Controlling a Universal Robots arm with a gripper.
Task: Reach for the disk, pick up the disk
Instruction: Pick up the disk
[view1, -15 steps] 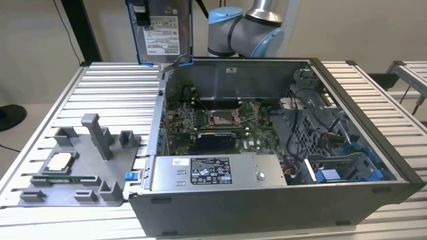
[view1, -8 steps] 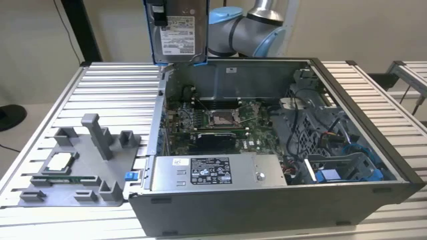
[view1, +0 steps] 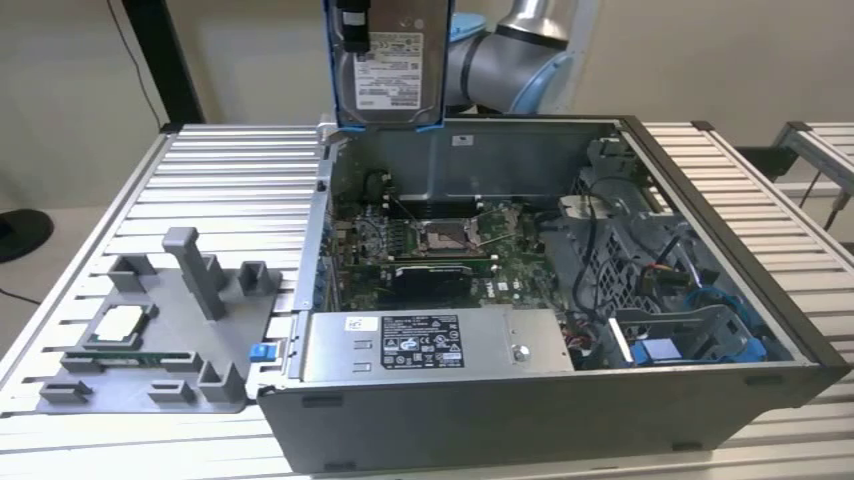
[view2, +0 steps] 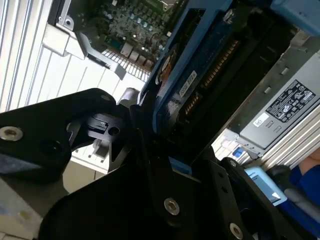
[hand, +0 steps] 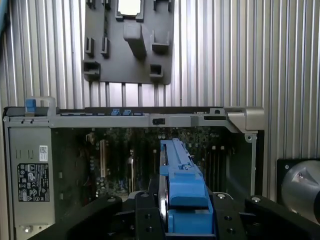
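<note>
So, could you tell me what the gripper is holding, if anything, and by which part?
The gripper is clamped on the disk at its upper end; the disk hangs upright above the computer case.

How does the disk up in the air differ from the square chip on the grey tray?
The disk stands upright, held by the gripper above the case; the chip lies flat on the tray. The disk is larger, oblong, blue-framed; the chip small, square, unframed. Both are silvery.
</note>
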